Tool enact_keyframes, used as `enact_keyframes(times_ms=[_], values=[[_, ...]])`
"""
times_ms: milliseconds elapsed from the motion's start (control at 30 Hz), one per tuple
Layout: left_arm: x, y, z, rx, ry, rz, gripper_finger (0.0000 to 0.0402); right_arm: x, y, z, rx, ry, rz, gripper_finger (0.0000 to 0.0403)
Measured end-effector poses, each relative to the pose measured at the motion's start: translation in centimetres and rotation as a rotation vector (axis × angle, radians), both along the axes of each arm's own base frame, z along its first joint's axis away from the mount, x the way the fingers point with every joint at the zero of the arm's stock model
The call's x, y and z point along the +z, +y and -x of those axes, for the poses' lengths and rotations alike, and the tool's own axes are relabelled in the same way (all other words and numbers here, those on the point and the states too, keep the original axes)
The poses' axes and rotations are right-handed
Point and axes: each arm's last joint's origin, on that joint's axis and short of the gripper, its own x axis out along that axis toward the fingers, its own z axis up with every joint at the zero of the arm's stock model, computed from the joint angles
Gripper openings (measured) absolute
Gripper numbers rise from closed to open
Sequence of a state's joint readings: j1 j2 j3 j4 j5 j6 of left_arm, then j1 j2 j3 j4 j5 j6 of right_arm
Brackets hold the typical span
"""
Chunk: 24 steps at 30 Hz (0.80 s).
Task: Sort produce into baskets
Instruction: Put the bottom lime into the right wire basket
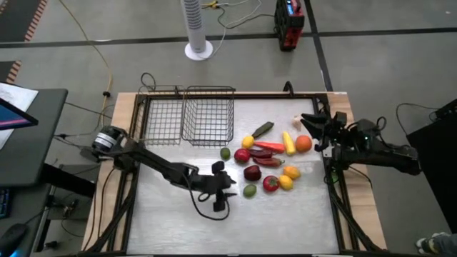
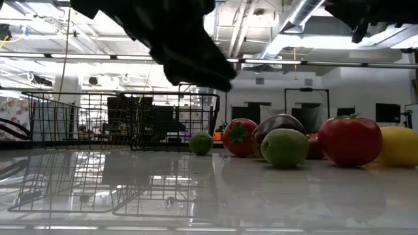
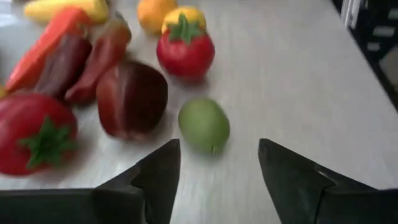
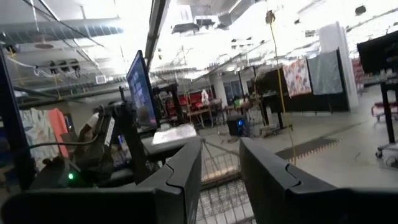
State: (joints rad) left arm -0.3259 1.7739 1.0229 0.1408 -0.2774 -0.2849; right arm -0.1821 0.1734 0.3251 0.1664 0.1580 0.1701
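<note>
The produce lies in a cluster on the table's right half: a green round fruit (image 1: pixel 249 190), a dark red one (image 1: pixel 252 173), red tomatoes (image 1: pixel 270 184), long red peppers (image 1: pixel 269 147), yellow and orange pieces (image 1: pixel 303 143). Another green fruit (image 1: pixel 225 153) lies near the baskets. The two black wire baskets (image 1: pixel 189 114) stand at the far left. My left gripper (image 1: pixel 227 187) is open and empty, just left of the green fruit (image 3: pixel 204 126). My right gripper (image 1: pixel 314 125) is open and empty, raised at the table's far right.
The table's near half and left part show bare white surface (image 1: pixel 285 228). The black table frame (image 1: pixel 335 200) runs along the edges. A black cable loop (image 1: pixel 207 209) lies under my left arm. A white fan base (image 1: pixel 198 50) stands beyond the table.
</note>
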Motion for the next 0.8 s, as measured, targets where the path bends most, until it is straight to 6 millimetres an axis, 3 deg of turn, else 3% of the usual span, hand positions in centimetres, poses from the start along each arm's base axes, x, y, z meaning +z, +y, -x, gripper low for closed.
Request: enact_keyframes(times_ms=[200,367,800], values=[[-1.2,-0.5,-1.2,0.053,-0.096,0.026,0.0254,-0.4,-0.1,-0.3,0.002,0.045,-0.013,0.0139],[-2.8,-0.8,-2.4,0.112,-0.077,0.025,0.0283,-0.4,-0.1,-0.5,0.002,0.049,-0.014,0.0139],[-6.6,-2.2,-5.8,0.137,-0.035,-0.049,0.0279,-0.6,-0.1,-0.6,0.001,0.067,-0.016,0.0139]])
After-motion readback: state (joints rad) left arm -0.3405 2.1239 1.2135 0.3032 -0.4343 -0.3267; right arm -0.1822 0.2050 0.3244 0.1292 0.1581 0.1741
